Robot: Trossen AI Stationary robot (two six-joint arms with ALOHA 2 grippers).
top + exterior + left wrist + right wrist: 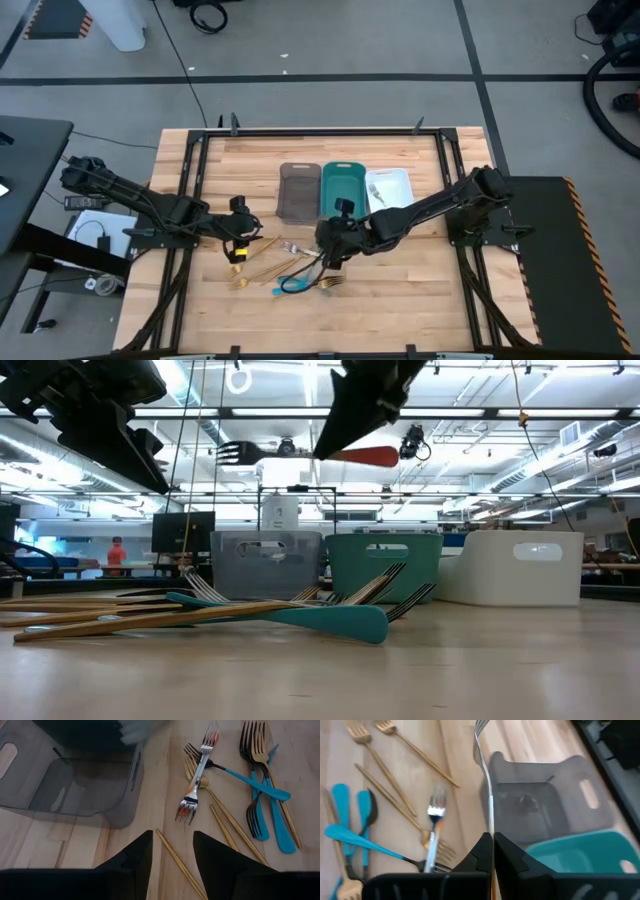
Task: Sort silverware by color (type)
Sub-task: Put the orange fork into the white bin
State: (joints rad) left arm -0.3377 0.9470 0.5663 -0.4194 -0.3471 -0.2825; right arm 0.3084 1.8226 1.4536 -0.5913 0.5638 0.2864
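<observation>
Gripping orange-handled fork [300,454], right gripper [492,851]

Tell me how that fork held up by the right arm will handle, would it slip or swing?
The fork is thin and smooth, pinched by the right end effector at one point, so it may pivot or slip. It looks stiff and light, and juts out level in the low view without sagging.
</observation>
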